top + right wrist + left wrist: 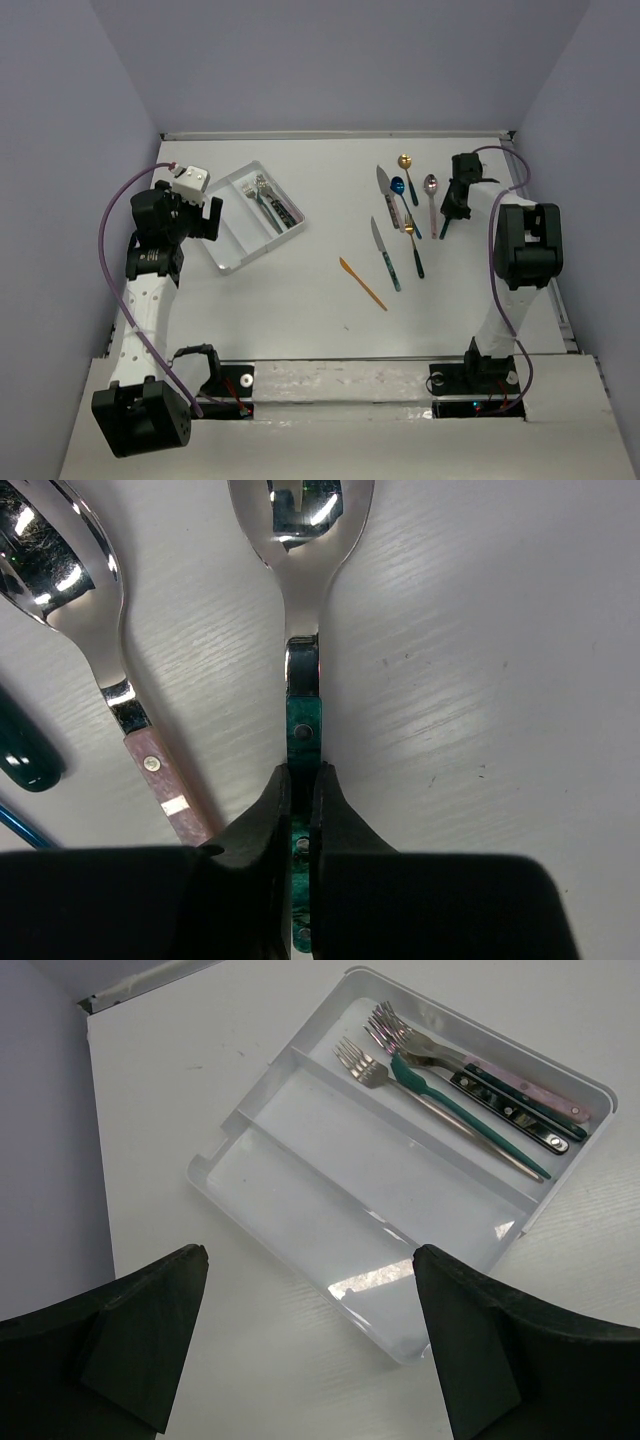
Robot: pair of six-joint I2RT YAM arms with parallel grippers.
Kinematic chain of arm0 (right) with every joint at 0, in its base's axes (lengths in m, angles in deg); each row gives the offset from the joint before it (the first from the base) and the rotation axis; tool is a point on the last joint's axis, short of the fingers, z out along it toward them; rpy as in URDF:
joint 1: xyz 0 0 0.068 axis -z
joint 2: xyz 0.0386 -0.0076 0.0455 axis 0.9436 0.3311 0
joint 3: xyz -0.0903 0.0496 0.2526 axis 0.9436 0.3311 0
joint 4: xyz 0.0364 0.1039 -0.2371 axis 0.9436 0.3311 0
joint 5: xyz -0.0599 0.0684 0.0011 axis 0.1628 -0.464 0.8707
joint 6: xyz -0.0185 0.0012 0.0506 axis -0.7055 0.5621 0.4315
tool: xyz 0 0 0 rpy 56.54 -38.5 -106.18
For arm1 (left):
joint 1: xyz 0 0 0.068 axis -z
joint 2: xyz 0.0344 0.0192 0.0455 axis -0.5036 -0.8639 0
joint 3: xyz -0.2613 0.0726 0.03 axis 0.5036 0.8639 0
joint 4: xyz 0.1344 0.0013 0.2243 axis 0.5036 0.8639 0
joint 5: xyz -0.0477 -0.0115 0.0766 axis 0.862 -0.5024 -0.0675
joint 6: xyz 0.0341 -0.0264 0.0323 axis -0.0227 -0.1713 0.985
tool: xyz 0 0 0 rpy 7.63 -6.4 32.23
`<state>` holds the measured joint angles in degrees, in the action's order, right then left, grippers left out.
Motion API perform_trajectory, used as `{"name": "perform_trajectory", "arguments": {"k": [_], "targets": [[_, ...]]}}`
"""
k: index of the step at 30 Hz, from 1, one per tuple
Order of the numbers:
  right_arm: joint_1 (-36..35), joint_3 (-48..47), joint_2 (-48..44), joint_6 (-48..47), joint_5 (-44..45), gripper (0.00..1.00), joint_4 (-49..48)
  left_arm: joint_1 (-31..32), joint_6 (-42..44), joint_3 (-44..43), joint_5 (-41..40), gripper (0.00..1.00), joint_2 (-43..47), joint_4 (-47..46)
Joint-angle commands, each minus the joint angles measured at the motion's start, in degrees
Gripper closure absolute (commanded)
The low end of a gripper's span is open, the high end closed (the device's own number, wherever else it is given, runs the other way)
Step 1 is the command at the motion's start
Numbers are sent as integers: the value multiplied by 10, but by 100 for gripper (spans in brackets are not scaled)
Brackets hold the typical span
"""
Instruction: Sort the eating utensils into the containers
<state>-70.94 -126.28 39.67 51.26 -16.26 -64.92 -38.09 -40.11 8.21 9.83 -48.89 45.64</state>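
Right pincer (300, 805): jaws together, clamped on the dark green handle of a silver spoon (300, 540). The grip sits just behind the metal neck. The bowl points straight ahead of the fingertips. The spoon looks flat on the counter (480, 680); can't tell if it's lifted at all.

Just left of that pincer in the wrist view is a pink-handled spoon (70, 580), roughly parallel and not touching the gripped one. Further left, the butt of a dark teal handle (25, 755) sits at the frame edge.

In the top view the other loose pieces all lie to the left of the right pincer:
- gold spoon (405, 160) and blue spoon (398, 186), near it
- upper knife (383, 180) and teal-handled knife (380, 237), further left
- gold-headed piece (409, 228) with a dark handle, near it
- orange knife (362, 283), well apart, back toward the arm bases

Left pincer (310, 1290): jaws wide apart, nothing between them, hovering over the counter. The tray (240, 1120) is directly ahead of and below its fingers, with one corner reaching in between them. It has three long compartments running diagonally. The forks (400, 1055) lie piled in the compartment farthest from this pincer. Their heads point to the far left, and the handles are teal, pink and dark.
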Motion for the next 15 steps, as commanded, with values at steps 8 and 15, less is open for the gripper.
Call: {"name": "perform_trajectory", "arguments": {"k": [8,15], "targets": [[-8,40,-147,-54,63,100,-50,1,9,3,-10,2,3,-16],[-214,-24,-241,-122,131,100,-165,0,-7,7,-28,1,-7,-38]]}}
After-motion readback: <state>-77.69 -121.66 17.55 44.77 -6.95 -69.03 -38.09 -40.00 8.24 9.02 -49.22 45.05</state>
